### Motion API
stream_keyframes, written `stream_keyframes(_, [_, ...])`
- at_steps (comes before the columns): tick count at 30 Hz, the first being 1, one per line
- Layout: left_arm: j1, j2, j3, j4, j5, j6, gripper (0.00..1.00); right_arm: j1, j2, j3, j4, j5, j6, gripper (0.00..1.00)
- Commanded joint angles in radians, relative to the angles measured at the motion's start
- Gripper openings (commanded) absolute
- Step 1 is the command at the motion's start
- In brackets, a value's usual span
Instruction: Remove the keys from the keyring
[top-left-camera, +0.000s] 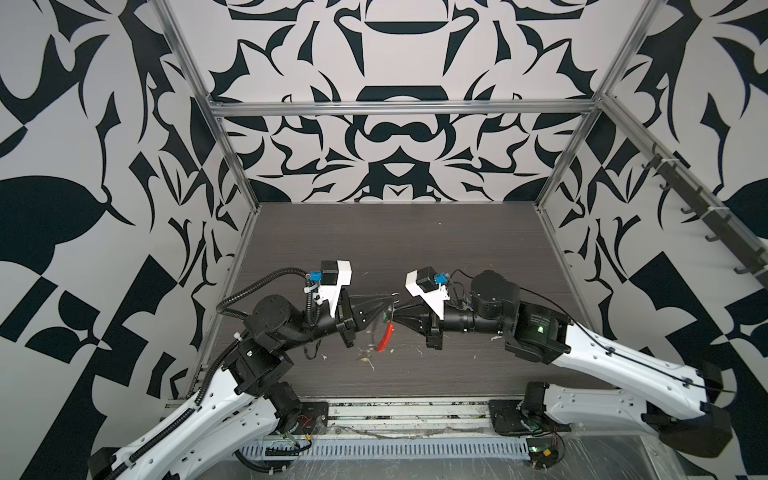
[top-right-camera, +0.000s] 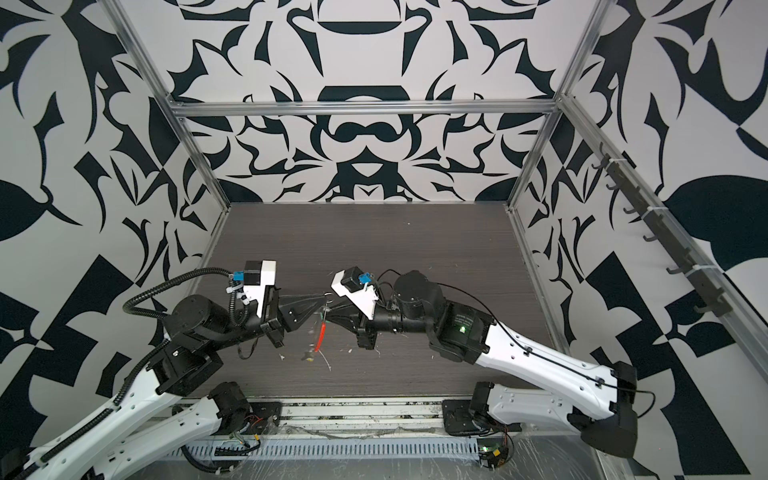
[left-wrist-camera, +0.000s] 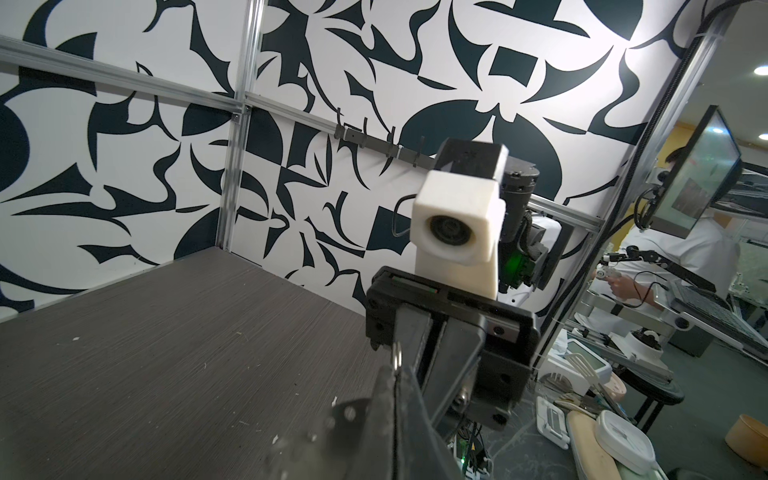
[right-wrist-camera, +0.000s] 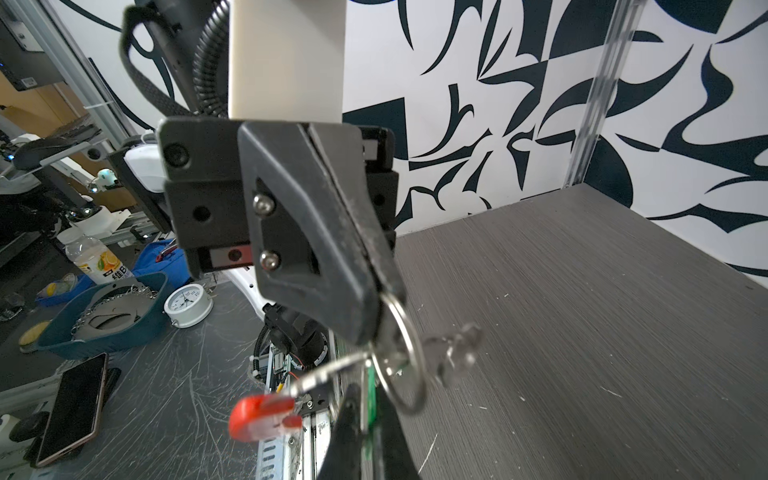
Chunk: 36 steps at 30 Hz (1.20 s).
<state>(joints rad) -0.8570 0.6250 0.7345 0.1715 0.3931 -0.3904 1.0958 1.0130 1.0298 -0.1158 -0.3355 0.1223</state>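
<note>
My left jaws are clamped tight on a small silver ring (right-wrist-camera: 417, 345), up over the worktop (top-left-camera: 415, 249). The keyring (top-left-camera: 386, 336) dangles right below it, with a blurry key (right-wrist-camera: 459, 347) beside the ring. My right jaws sit tip to tip with the left, green tag (right-wrist-camera: 369, 395) between them, can't tell if they're gripping.
</note>
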Motion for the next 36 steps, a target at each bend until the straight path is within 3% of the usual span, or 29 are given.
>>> stream_keyframes(1, [0.001, -0.023, 0.022, 0.005, 0.004, 0.024, 0.00, 0.012, -0.069, -0.025, 0.011, 0.034, 0.016, 0.23])
stream_keyframes(4, [0.001, -0.036, 0.020, -0.010, -0.002, 0.033, 0.00, 0.010, -0.114, -0.042, -0.010, 0.050, 0.014, 0.34])
stream_keyframes(10, [0.001, -0.048, 0.011, -0.010, 0.014, 0.036, 0.00, 0.010, -0.190, -0.054, 0.006, 0.088, 0.005, 0.41])
stream_keyframes(29, [0.001, -0.029, 0.005, 0.008, 0.090, 0.028, 0.00, 0.010, -0.100, -0.028, 0.247, 0.056, 0.025, 0.39])
stream_keyframes(36, [0.001, -0.024, 0.006, 0.011, 0.090, 0.028, 0.00, 0.011, -0.080, -0.025, 0.246, 0.040, 0.029, 0.29])
